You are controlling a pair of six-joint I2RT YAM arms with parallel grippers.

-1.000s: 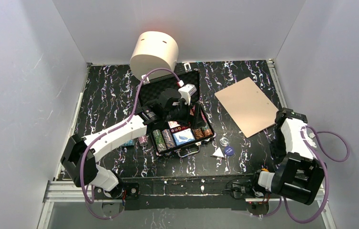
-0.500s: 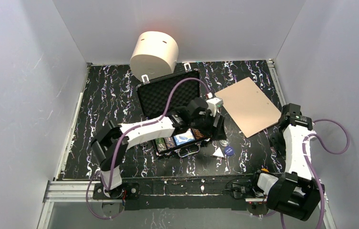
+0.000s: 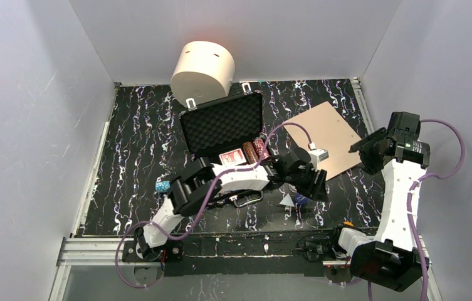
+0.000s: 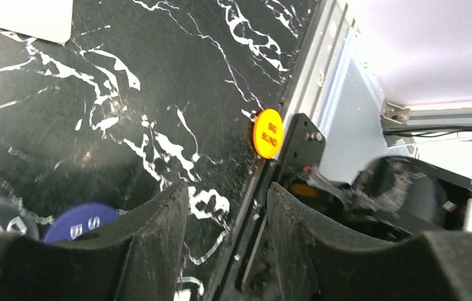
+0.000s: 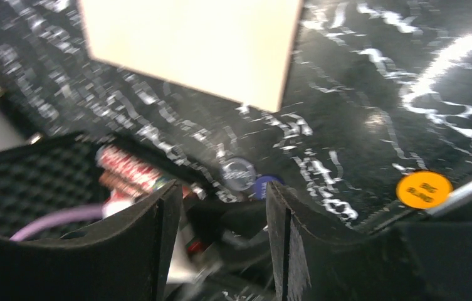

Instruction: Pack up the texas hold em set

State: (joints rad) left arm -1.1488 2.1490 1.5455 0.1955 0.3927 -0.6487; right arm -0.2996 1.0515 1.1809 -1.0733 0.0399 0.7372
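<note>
At the centre of the table (image 3: pixel 139 125), the black briefcase (image 3: pixel 224 122) is standing open, its foam-lined lid leaning back toward the cream cylinder (image 3: pixel 203 69). Striped chip stacks (image 3: pixel 255 150) and a card deck (image 3: pixel 230 157) are lying in the tray along its rear edge. The left arm is hiding the rest of the tray. One teal chip stack (image 3: pixel 162 186) is lying on the table to the left of the case, outside it.

The left arm is reaching across the case to its right side. The left gripper (image 4: pixel 227 191) is hovering low over the table with its fingers (image 4: pixel 158 244) spread apart and nothing between them. A blue disc (image 4: pixel 83 221) is lying just beside one finger. The yellow button (image 4: pixel 267 133), marked BIG BLIND, is lying at the near edge of the table, well apart from the case.

The right arm is standing raised over the right side of the table. The right gripper (image 5: pixel 220 188) is pointing toward the case with its fingers parted, gripping nothing. A clear disc (image 5: pixel 238 172) is lying beside the blue disc, near a corner of the tan board (image 5: pixel 195 44).
</note>
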